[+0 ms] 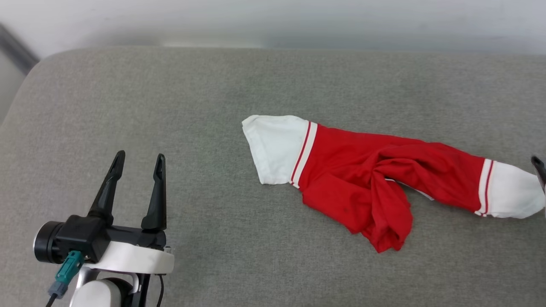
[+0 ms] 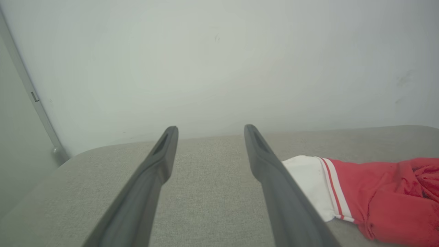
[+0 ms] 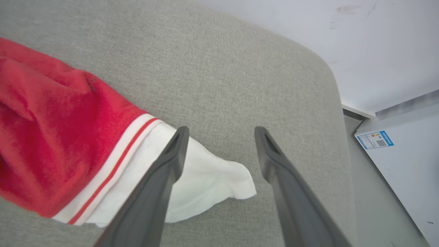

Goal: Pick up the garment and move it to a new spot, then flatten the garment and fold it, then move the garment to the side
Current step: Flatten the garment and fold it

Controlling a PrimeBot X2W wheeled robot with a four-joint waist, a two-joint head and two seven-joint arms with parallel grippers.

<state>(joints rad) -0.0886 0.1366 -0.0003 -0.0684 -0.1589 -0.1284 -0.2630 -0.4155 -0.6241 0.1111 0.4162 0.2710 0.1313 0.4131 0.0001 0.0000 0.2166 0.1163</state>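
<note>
Head view: the jersey (image 1: 362,187) lies crumpled on the grey cushion (image 1: 192,98), right of centre, stretched sideways. Its red body is twisted and bunched in the middle, with a loose red flap hanging toward the near edge. A white sleeve sticks out at each end, each joined to the red by red-white stripe trim. No lettering shows. The left gripper (image 1: 140,155) sits at lower left, well apart from the jersey, fingers spread with nothing between them.

Left wrist view: the two dark fingers (image 2: 154,171) stand wide apart over bare cushion, a pale wall (image 2: 219,61) behind. One white sleeve and rumpled red cloth lie at the right, partly hidden by one finger.

Right wrist view: the right gripper (image 3: 222,130) is spread wide and holds nothing. One finger crosses the other white sleeve, which lies limp near the cushion's rounded corner; whether it touches the cloth I cannot tell. The red fabric is wrinkled.
</note>
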